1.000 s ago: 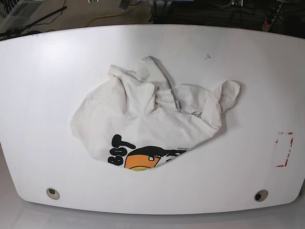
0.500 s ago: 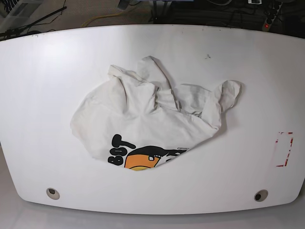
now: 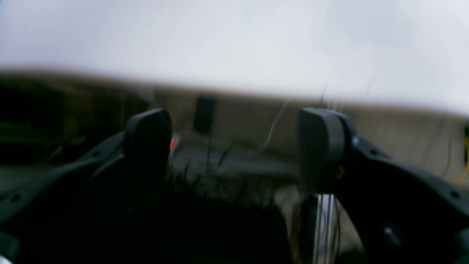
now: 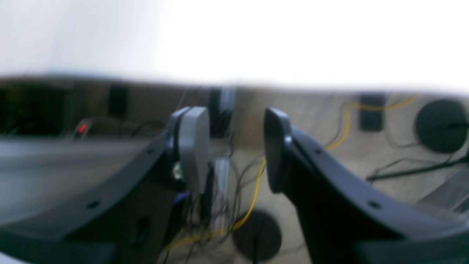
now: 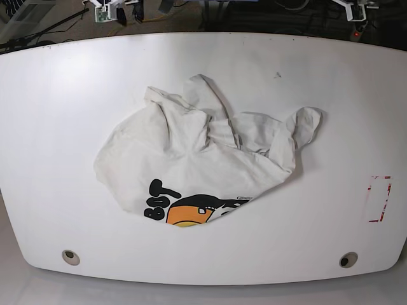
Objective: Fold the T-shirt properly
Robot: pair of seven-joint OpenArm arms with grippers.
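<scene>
The off-white T-shirt (image 5: 203,152) lies crumpled in a heap at the middle of the white table (image 5: 57,114). Black letters and part of the orange graphic (image 5: 187,213) show at its near edge. One sleeve (image 5: 304,124) sticks out to the right. My left gripper (image 3: 234,146) is open and empty, beyond the table's far edge. My right gripper (image 4: 234,146) is open and empty, also off the table. In the base view only small parts of the arms show at the top edge, right arm (image 5: 107,9) and left arm (image 5: 353,6). The shirt does not show in the wrist views.
A red-marked rectangle (image 5: 379,199) sits near the table's right edge. Two round holes (image 5: 70,257) (image 5: 348,260) lie near the front edge. A small dark mark (image 5: 276,75) is at the back. Cables and a yellow cord (image 4: 256,190) lie on the floor beyond.
Small parts of both arms have come into the base view at the top edge. The T-shirt has not moved.
</scene>
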